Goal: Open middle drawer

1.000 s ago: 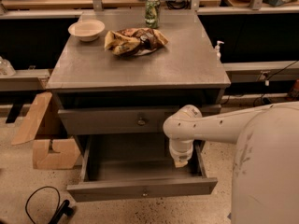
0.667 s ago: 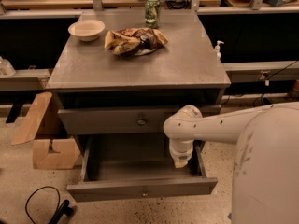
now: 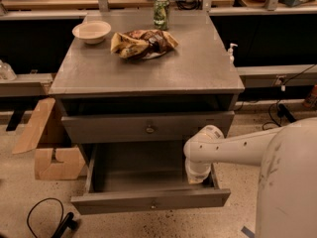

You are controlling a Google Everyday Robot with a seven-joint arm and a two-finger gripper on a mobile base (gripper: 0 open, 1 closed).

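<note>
While the white robot body (image 3: 290,182) hogs the near right corner, its arm (image 3: 237,145) reaches left toward the grey cabinet (image 3: 198,68) that takes up most of the middle of the scene. The middle drawer (image 3: 143,170) sits below the cabinet top and is pulled well out toward the near side. You can see its plain grey inside, and there's nothing in it apart from the arm's end. The gripper (image 3: 197,175) points down into that drawer at its right end, right by the right side wall and just behind the front panel. Honestly can't tell whether it's open or closed from here.

Above that, the upper drawer (image 3: 99,129) has its front only a little way out, with a dark gap between it and the cabinet top. A cardboard box (image 3: 47,143) lies on the floor to the left of the cabinet.

On top there's a crumpled snack bag (image 3: 141,42) around the far middle, a pale bowl (image 3: 91,31) to the left of it, and a green can (image 3: 161,13) standing upright at the far edge. A black cable (image 3: 37,214) loops on the near left floor. Last up, a small round knob (image 3: 152,206) sits at the centre of the middle drawer's front.
</note>
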